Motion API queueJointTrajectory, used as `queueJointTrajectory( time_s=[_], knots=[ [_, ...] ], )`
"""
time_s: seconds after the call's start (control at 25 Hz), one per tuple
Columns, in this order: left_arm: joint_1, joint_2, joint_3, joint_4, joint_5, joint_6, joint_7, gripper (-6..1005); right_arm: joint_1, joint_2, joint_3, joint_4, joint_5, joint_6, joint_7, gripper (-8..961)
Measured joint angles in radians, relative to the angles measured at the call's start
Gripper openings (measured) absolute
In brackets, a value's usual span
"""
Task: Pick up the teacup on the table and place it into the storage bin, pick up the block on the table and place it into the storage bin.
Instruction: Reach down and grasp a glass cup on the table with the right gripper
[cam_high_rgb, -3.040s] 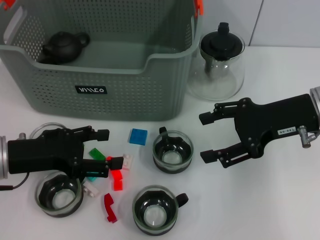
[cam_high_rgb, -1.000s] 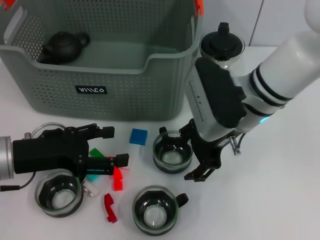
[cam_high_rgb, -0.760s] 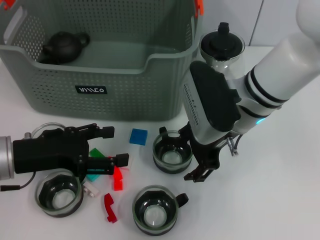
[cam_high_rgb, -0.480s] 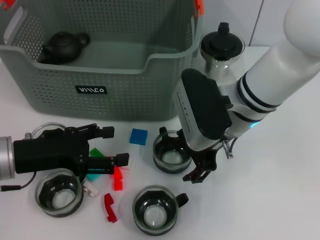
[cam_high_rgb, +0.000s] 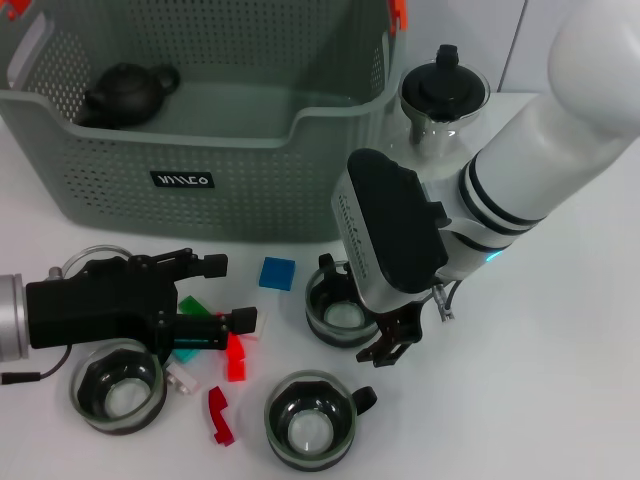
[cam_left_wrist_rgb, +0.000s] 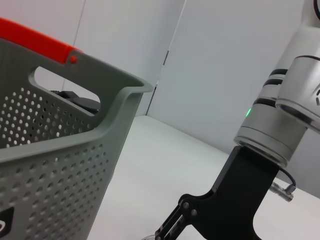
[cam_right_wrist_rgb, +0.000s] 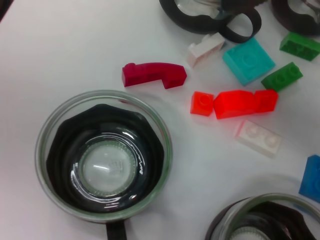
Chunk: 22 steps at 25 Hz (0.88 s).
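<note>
Your right gripper (cam_high_rgb: 385, 335), fingers apart, hangs over the teacup (cam_high_rgb: 338, 310) just before the storage bin (cam_high_rgb: 250, 170).

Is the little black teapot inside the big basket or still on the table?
Inside. The black teapot sits on the floor of the storage bin, behind its perforated front wall.
</note>
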Motion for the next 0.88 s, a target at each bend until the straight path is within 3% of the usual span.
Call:
queueJointTrajectory(
  time_s=[0.48,0.6,0.88],
  knots=[
    [-0.001,0.000,0.000,-0.001,0.000,-0.001,0.002,945,0.026,0.000,-0.048,0.040,0.000,0.027,0.078,775],
    [-0.001,0.000,0.000,-0.001,0.000,-0.001,0.008,945,0.026,0.000,-0.053,0.040,0.000,0.011,0.078,545],
    [0.003,0.000,0.000,-0.012,0.000,-0.001,0.023,945,0.025,-0.003,-0.046,0.022,0.001,-0.028,0.132,238]
  ],
)
